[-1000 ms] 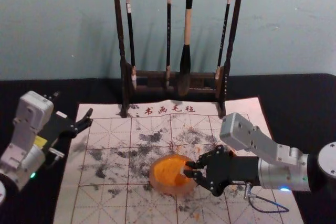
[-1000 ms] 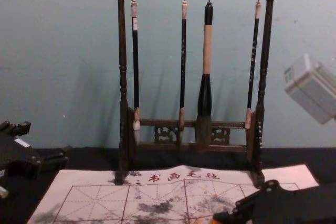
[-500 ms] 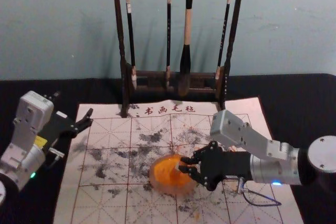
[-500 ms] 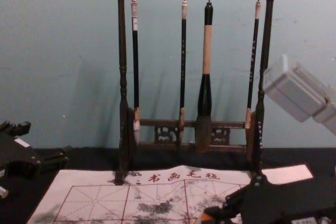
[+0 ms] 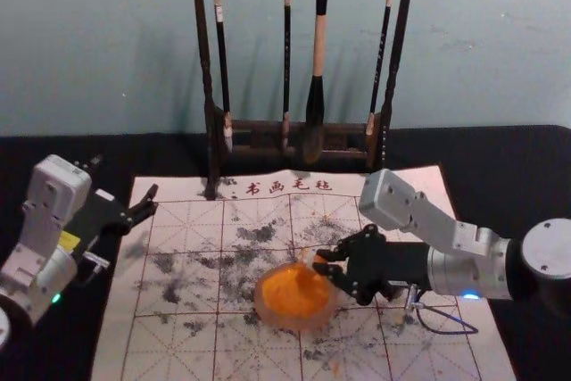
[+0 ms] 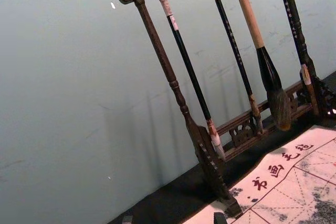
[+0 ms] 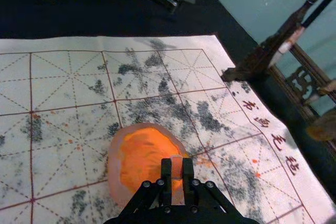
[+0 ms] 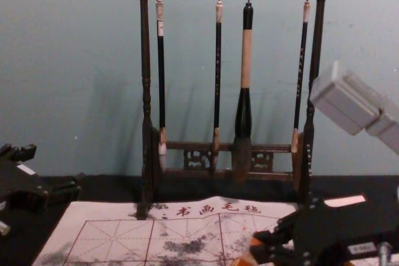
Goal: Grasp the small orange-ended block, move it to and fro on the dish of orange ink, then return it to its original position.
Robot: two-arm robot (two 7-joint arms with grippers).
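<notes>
A pale wall stands behind a black-covered table. On the table is a dark wooden brush rack with carved ends, its feet by the far edge of a gridded calligraphy felt, which bears black smudges and small orange specks. The left gripper is parked at the felt's far left corner, its fingers spread apart. The right gripper is at work, reaching in from the right to the far right rim of the dish. Three slim brushes and one thick brush hang upright from the rack's top rail. The dish, pinkish and round, rests on the felt and holds orange ink. Smallest item: the orange-ended block — clamped between the right gripper's two fingers at that rim. Whether it touches the ink cannot be told.
</notes>
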